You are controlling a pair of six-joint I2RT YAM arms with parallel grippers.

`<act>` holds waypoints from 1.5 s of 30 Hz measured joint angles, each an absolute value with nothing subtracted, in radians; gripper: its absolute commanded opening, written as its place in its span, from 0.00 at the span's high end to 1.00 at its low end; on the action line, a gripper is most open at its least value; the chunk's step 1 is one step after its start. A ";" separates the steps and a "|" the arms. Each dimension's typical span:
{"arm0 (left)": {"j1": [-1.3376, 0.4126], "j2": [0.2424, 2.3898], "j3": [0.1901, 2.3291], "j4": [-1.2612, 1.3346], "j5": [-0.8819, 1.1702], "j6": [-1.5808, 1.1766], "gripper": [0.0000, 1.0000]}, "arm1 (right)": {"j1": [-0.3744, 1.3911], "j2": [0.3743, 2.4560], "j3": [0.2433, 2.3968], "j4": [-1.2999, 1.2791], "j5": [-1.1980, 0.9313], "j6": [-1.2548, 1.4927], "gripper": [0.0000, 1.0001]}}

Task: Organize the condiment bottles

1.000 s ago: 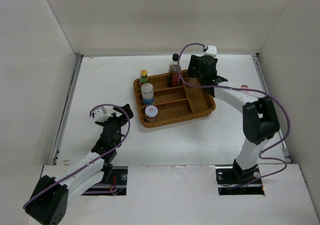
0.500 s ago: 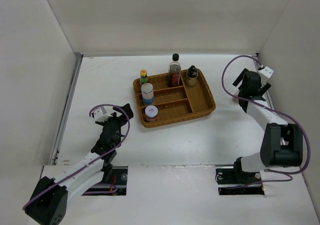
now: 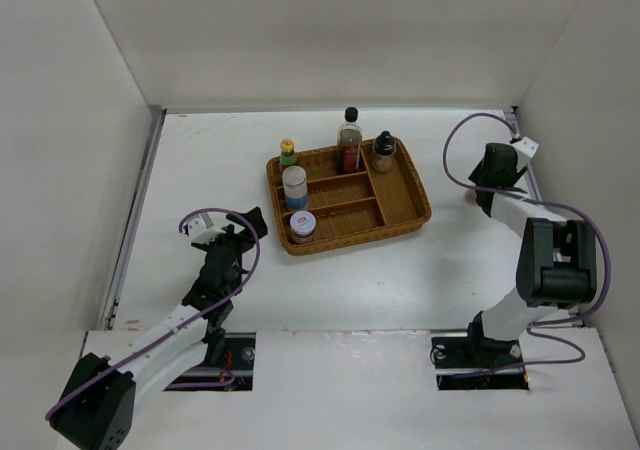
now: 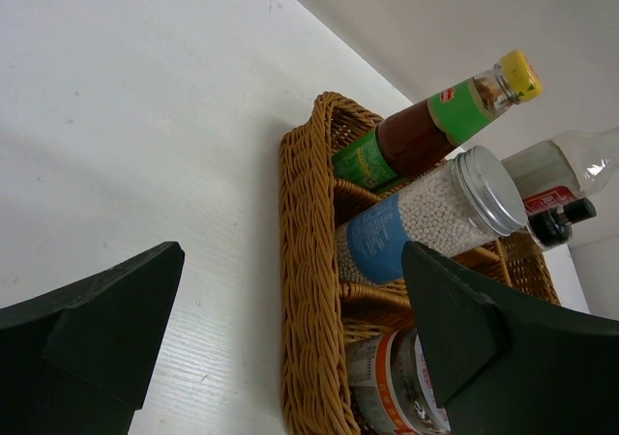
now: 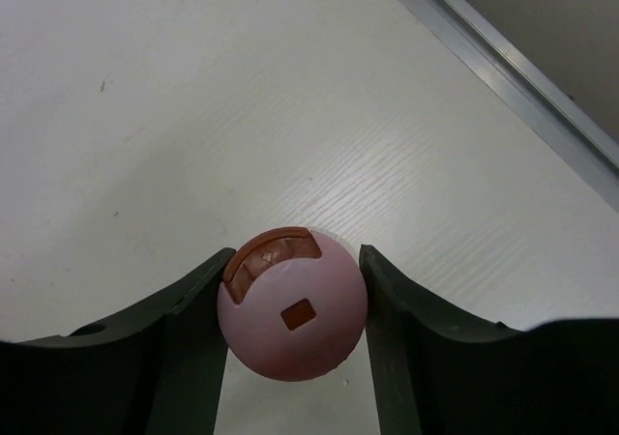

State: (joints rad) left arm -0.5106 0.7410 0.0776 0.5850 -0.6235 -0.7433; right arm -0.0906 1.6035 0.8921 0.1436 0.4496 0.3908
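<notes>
Shaker w/ pink cap (image 5: 293,317) stands upright between jaws of R gripper (image 5: 296,254). Fingers (image 5: 193,348) press in on both sides of cap w/ no gap showing, so reads as clamped on it. Looks like small plastic spice shaker: judged light, rigid, smooth round wall, so slip or twist is the main risk. The flip lid on top could pop if squeezed there. Better hold is on body below cap, axis centred between jaws, moderate force. Metal edge strip (image 5: 503,68) runs past outer side of R jaws, near but not touching. Wicker tray (image 3: 410,215) sits well off from R jaws and is not in R wrist view. It holds tall dark bottle (image 3: 349,135) and black-cap shaker (image 3: 384,150) at far side, yellow-cap bottle (image 4: 435,116), silver-lid jar (image 4: 426,213) and lilac-cap shaker (image 3: 302,226) along its other end. Judged obstacle: the tall bottle and black-cap shaker stand nearest any approach from R, so carry high and come down into an open slot. L gripper (image 4: 292,251) has jaws wide apart, holding nothing. Tray rim and jar lie straight ahead of the gap, apart from both fingers.
</notes>
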 measured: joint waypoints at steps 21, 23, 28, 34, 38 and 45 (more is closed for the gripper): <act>-0.491 0.741 0.078 0.569 -0.619 -0.749 0.00 | 0.489 1.259 0.764 0.188 0.528 0.336 0.49; -0.491 0.738 0.078 0.567 -0.619 -0.749 0.00 | 0.499 1.292 0.746 0.182 0.528 0.336 0.48; -0.490 0.722 0.078 0.560 -0.620 -0.749 0.00 | 0.521 1.378 0.730 0.172 0.524 0.336 0.46; -0.481 0.730 0.078 0.559 -0.620 -0.749 0.00 | 0.545 1.427 0.719 0.194 0.524 0.339 0.37; -0.477 0.748 0.078 0.557 -0.621 -0.749 0.00 | 0.545 1.431 0.719 0.192 0.521 0.355 0.10; -0.466 0.799 0.078 0.536 -0.653 -0.749 0.00 | 0.545 1.300 0.671 0.189 0.529 0.383 0.00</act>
State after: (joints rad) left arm -0.4656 0.7986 0.0780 0.5358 -0.6525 -0.7494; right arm 0.5449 1.3003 0.6712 0.1886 0.5285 0.3832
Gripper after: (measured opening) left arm 0.997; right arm 0.998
